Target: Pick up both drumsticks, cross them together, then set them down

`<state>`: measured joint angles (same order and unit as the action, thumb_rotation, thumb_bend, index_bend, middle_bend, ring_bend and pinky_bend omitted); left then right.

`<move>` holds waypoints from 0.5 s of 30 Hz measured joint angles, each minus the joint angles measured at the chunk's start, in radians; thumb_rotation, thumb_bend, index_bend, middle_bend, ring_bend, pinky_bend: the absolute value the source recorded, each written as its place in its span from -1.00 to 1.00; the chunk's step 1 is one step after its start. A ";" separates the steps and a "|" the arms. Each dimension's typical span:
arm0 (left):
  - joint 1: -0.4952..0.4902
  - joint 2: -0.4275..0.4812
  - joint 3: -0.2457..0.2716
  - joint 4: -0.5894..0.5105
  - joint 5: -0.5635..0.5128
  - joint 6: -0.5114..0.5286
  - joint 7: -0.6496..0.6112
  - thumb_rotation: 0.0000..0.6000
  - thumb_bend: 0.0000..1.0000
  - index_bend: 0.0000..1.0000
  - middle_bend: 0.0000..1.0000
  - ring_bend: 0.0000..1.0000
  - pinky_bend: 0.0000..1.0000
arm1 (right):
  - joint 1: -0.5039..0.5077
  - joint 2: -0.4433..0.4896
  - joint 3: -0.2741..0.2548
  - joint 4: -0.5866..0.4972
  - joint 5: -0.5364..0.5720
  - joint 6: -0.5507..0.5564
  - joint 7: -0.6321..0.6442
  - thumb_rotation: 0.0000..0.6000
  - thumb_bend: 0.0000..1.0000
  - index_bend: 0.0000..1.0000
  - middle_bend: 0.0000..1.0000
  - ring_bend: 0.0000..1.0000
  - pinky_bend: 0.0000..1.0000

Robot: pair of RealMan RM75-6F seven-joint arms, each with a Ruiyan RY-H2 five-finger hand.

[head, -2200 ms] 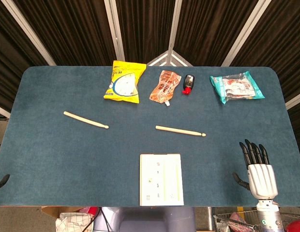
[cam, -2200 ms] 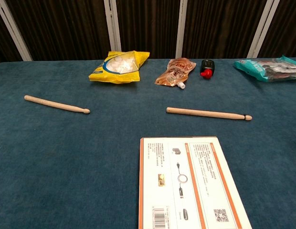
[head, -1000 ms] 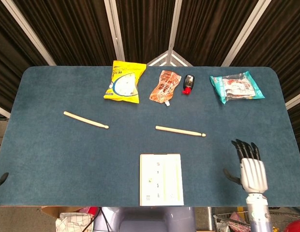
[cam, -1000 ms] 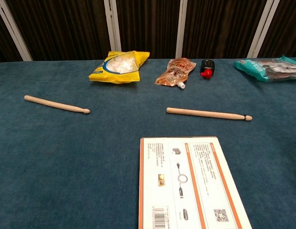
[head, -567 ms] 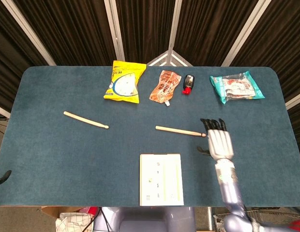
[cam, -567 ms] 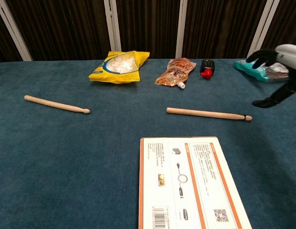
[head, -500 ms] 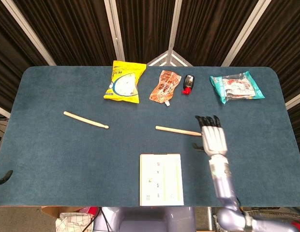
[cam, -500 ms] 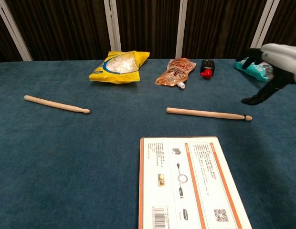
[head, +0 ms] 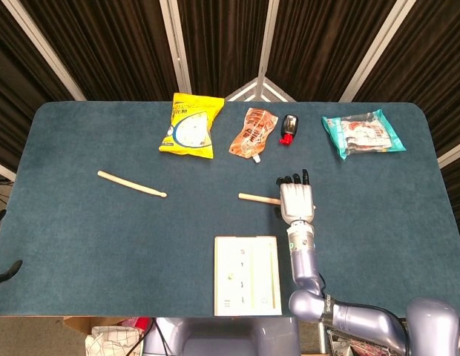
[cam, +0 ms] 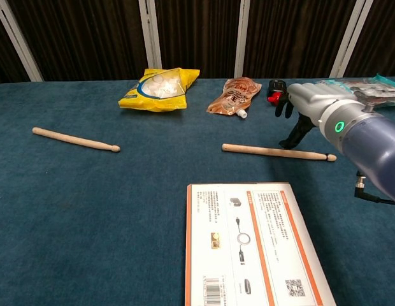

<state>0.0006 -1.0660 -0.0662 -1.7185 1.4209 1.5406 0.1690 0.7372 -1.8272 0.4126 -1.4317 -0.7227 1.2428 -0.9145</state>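
Observation:
Two pale wooden drumsticks lie flat on the blue table. The left drumstick (head: 131, 184) (cam: 75, 139) lies alone at the left. The right drumstick (head: 256, 198) (cam: 261, 150) lies near the middle. My right hand (head: 295, 199) (cam: 309, 102) hovers over its tip end and hides that end in the head view. Its fingers curl downward and its thumb points down just behind the stick; it holds nothing. Of my left hand (head: 7, 271) only two dark tips show at the table's front left edge.
Along the back lie a yellow snack bag (head: 190, 126), an orange pouch (head: 252, 133), a small red-and-black bottle (head: 289, 128) and a teal packet (head: 361, 133). A white printed box (head: 247, 274) lies at the front edge, in front of the right drumstick.
My right hand has swung from the front right of the table leftward and away from me, arriving over the right drumstick's tip end. Neither stick has moved.

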 measured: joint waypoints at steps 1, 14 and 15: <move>-0.002 -0.001 -0.001 0.000 -0.003 -0.003 0.003 1.00 -0.39 -1.00 -1.00 -1.00 -1.00 | 0.006 -0.008 -0.003 0.017 0.002 -0.001 -0.001 1.00 -0.35 -0.26 -0.36 -0.61 -1.00; -0.025 -0.013 -0.012 0.000 -0.047 -0.042 0.038 1.00 -0.39 -1.00 -1.00 -1.00 -1.00 | 0.068 -0.098 -0.022 0.206 0.032 -0.043 0.003 1.00 -0.33 -0.17 -0.15 -0.55 -1.00; -0.027 -0.014 -0.013 0.000 -0.051 -0.044 0.039 1.00 -0.39 -1.00 -1.00 -1.00 -1.00 | 0.071 -0.106 -0.025 0.221 0.033 -0.045 0.004 1.00 -0.33 -0.17 -0.13 -0.55 -1.00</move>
<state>-0.0262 -1.0798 -0.0793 -1.7182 1.3702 1.4962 0.2083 0.8081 -1.9333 0.3877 -1.2106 -0.6895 1.1973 -0.9101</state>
